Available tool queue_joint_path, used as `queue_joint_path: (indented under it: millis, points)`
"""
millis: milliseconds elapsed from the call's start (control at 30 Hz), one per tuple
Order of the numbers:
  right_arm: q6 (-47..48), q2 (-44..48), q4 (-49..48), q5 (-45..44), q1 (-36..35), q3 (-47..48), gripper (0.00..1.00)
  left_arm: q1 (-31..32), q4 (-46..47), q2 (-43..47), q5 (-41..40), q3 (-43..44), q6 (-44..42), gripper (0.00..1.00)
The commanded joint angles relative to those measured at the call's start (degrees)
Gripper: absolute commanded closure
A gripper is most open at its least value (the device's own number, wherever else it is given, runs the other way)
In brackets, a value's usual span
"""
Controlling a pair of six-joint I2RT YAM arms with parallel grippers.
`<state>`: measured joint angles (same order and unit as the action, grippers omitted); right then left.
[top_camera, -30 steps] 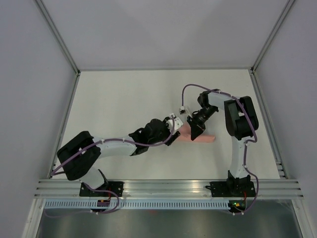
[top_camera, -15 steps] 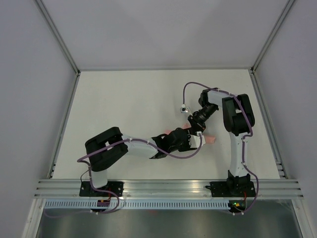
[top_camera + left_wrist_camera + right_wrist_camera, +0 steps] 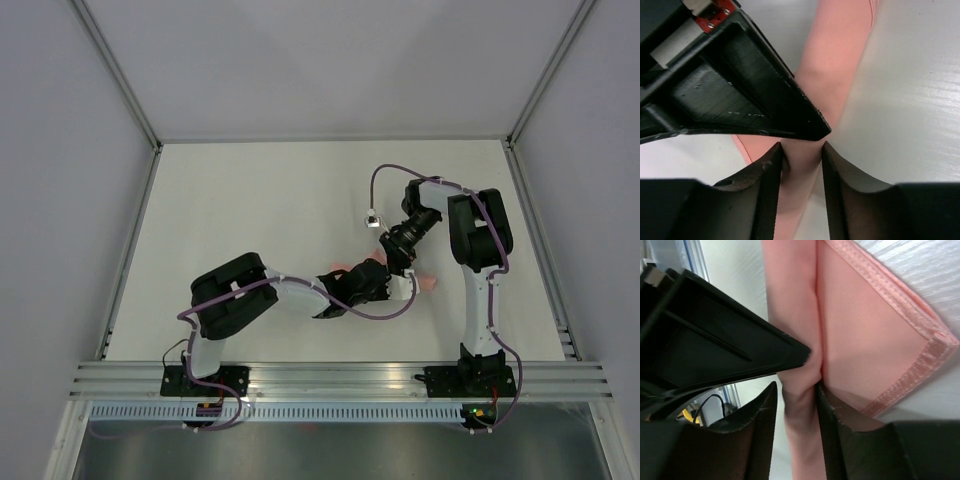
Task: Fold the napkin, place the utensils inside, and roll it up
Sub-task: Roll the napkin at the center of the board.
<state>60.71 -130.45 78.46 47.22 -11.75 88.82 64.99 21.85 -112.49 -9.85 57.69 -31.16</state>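
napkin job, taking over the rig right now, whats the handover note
Left gripper: jaws astride the rolled napkin; firm grip unclear.
Right gripper: opening around the same roll.
Utensils: not in view; cannot tell if they are inside.
Done: napkin folded and mostly rolled.
Left: a hemmed flap lies flat beside the roll; probably finish rolling, then release.

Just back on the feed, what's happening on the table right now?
Both arms are on the napkin, which is already rolled into a narrow tube. The left gripper is closing around the roll and the right gripper is opening around it, close together. One hemmed flap lies flat beside it. No utensils show.
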Motion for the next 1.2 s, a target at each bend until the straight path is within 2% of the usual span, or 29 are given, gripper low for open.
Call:
queue_joint_path:
  millis: [0,100,200,333,600,800,833,1000,1167]
  points:
    - [3.2,-0.6,-7.6,-4.9,0.6,-0.1,0.54,-0.1,-6.4,-2.3,2.9,2.2,-1.5,0.6]
    - [2.9,1.1,-7.7,-4.3,0.8,-0.3,0.46,-0.3,-9.5,-2.6,5.0,3.2,-0.7,0.76]
    - [2.0,2.7,-8.1,-3.7,1.0,-0.3,0.44,-0.6,-11.8,-2.7,7.2,3.8,-0.2,0.83]
    - [-1.0,4.8,-9.5,-2.8,1.9,-0.5,0.4,-1.3,-14.9,-2.8,9.8,4.6,0.6,0.86]
    - [-7.5,13.0,-16.4,0.2,5.5,-3.0,0.37,-4.0,-21.5,-3.2,19.7,7.8,3.6,0.88]
    - [-13.1,20.1,-21.4,7.3,11.6,-5.7,0.36,-7.1,-32.0,-5.3,27.8,13.6,6.1,0.88]
    - [-13.0,21.8,-21.6,9.3,14.9,-5.9,0.37,-7.6,-33.6,-6.2,29.1,15.9,6.6,0.88]
    - [-16.0,31.6,-32.6,9.3,21.1,-15.5,0.36,-11.5,-44.0,-10.0,38.2,22.5,9.1,0.85]
    - [-15.1,45.7,-45.4,4.4,21.5,-30.1,0.35,-15.5,-52.4,-15.9,47.5,30.7,11.6,0.81]
